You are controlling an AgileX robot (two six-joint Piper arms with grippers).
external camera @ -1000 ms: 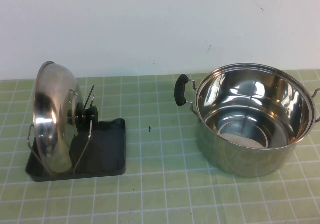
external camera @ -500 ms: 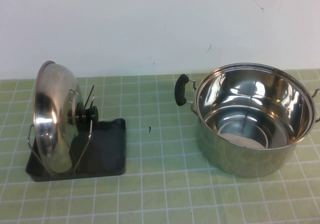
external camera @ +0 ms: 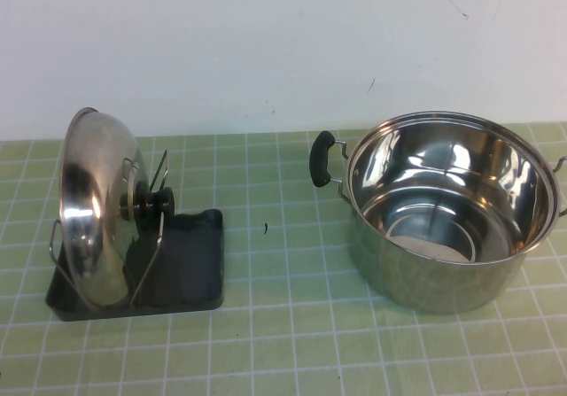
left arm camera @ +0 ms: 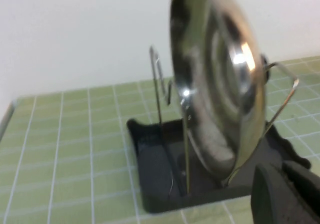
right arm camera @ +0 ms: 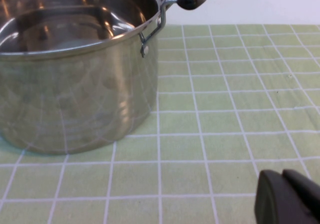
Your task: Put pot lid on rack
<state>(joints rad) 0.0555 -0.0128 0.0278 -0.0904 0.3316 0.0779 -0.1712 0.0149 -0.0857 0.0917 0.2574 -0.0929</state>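
Left end effector (left arm camera: 287,194) matte black, rounded; right end effector (right arm camera: 287,196) alike.

White wall (external camera: 221,42), green gridded tabletop (external camera: 283,325)

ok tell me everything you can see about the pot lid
The pot lid is a round, domed, shiny steel lid with a black knob at its centre. It stands on edge in the rack, held between thin wire prongs, its rim down in the dark tray, knob side towards the pot. Nothing else touches it. The left pincer sits close beside the rack; the right pincer is near the pot.
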